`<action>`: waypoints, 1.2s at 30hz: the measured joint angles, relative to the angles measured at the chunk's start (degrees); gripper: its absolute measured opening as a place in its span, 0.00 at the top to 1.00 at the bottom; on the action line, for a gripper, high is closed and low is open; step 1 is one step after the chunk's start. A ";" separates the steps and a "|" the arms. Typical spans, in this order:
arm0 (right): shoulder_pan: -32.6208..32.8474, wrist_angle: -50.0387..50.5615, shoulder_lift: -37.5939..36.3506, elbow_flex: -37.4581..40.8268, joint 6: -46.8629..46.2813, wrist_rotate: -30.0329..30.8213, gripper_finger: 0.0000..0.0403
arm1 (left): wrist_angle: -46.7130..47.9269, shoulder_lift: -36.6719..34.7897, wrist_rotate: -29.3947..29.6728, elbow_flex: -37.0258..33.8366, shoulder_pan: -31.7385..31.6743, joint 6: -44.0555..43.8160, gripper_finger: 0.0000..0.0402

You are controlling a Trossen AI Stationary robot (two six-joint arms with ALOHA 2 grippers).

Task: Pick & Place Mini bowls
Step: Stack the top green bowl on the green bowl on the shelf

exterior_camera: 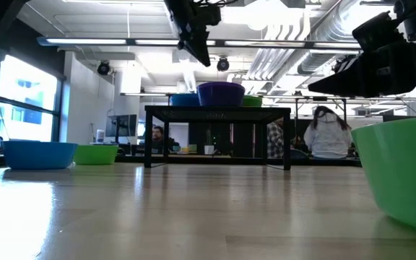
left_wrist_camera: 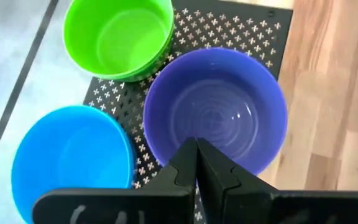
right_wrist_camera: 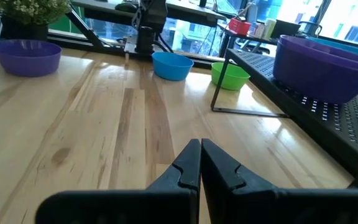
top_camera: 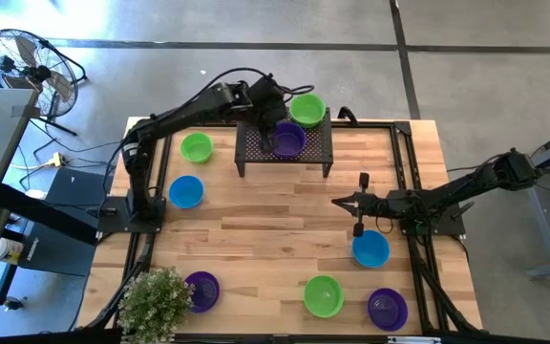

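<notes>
From above, the left gripper (top_camera: 273, 129) hovers over the black rack (top_camera: 248, 145), where a purple bowl (top_camera: 289, 140) and a green bowl (top_camera: 307, 108) sit; other mini bowls lie around the tabletop (top_camera: 256, 248). At table height, the purple bowl stands on the rack top. The left wrist view shows the fingers pressed together, holding nothing, above three racked bowls. The right gripper (right_wrist_camera: 200, 163) is also closed and empty, low over the wood. Descending with closed fingers would probably push the purple bowl off the rack.
</notes>
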State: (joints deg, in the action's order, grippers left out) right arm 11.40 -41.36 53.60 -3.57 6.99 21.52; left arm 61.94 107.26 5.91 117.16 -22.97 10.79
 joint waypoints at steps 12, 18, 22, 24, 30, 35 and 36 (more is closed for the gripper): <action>0.02 -0.02 0.00 -0.01 -0.53 -0.22 1.00 | -27.65 -22.50 1.46 -39.79 2.87 -7.50 1.00; -0.14 -0.09 0.00 -0.01 -0.55 -0.22 1.00 | -29.74 -33.91 5.65 -52.46 8.24 -13.42 1.00; -0.14 -0.49 0.00 0.00 0.40 0.90 1.00 | -27.37 -38.95 11.38 -56.98 12.72 -17.06 1.00; -0.14 -0.78 0.02 -0.02 1.31 2.17 1.00 | -26.54 -40.86 13.33 -58.12 14.79 -19.04 1.00; -0.28 -4.47 0.00 -0.02 5.31 2.62 1.00 | -21.31 -44.26 15.98 -61.57 18.96 -24.99 1.00; -3.19 -8.59 0.00 -0.02 6.86 -3.71 1.00 | -22.37 -47.85 18.60 -68.91 18.99 -29.35 1.00; -3.94 -9.28 0.00 -0.02 6.84 -4.59 1.00 | -22.72 -48.99 18.38 -70.40 17.89 -30.03 1.00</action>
State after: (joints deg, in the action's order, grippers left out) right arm 7.47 -50.65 53.60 -3.60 13.82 16.93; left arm 39.22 58.27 24.29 46.77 -5.08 -19.24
